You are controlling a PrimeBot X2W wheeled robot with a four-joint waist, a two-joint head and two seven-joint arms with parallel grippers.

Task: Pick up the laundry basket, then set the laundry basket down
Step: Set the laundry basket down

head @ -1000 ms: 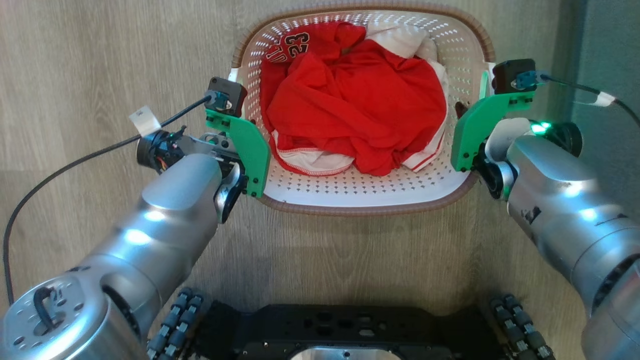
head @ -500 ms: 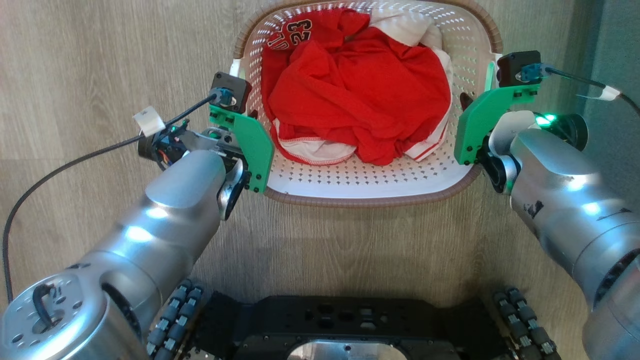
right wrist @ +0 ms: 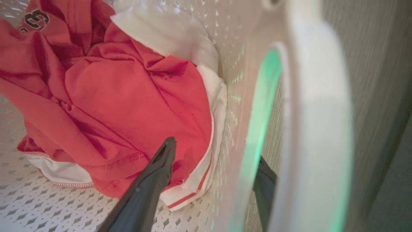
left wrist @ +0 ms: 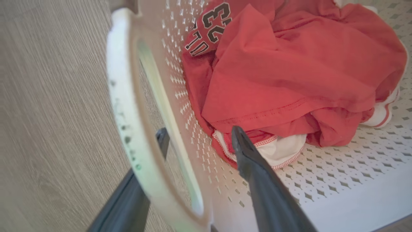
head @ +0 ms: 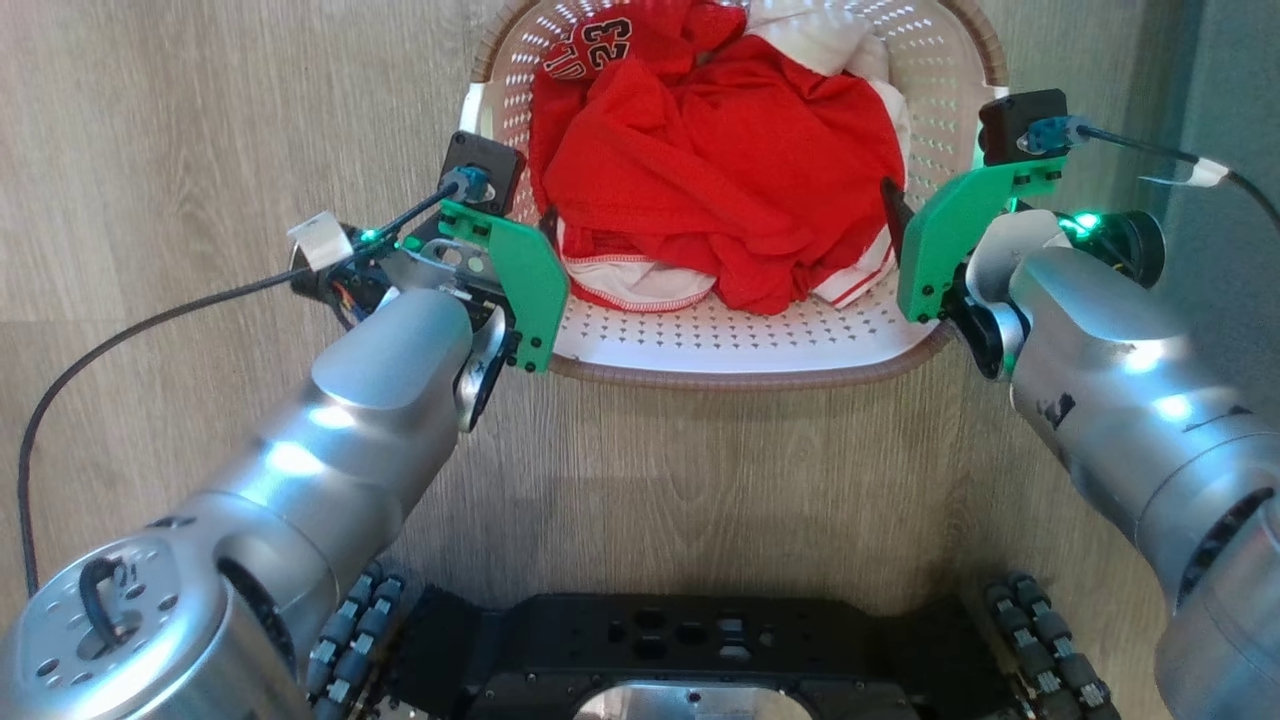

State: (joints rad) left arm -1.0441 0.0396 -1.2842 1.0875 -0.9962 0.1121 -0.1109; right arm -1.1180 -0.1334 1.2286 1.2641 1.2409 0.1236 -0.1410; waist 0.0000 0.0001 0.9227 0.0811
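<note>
Pale wood-look floor [head: 200, 120] all round, and the laundry basket [head: 700, 335] looks to be sitting flat on it dead ahead of you, heaped with a red jersey [head: 720, 170]. Your left gripper [left wrist: 199, 130] stands wide, one finger outside under the white left handle [left wrist: 128, 106], the other inside the wall, gripping nothing. The right gripper [right wrist: 215, 149] is just as wide astride the right handle [right wrist: 315, 106], inner finger right beside the red-and-white hem. To me this reads as the let-go end of the job. So hold both jaws wide and draw each arm back along its own fingers, together. Any sideways drift could hook a handle and drag the basket, and watch those inner fingertips don't snag the cloth.
</note>
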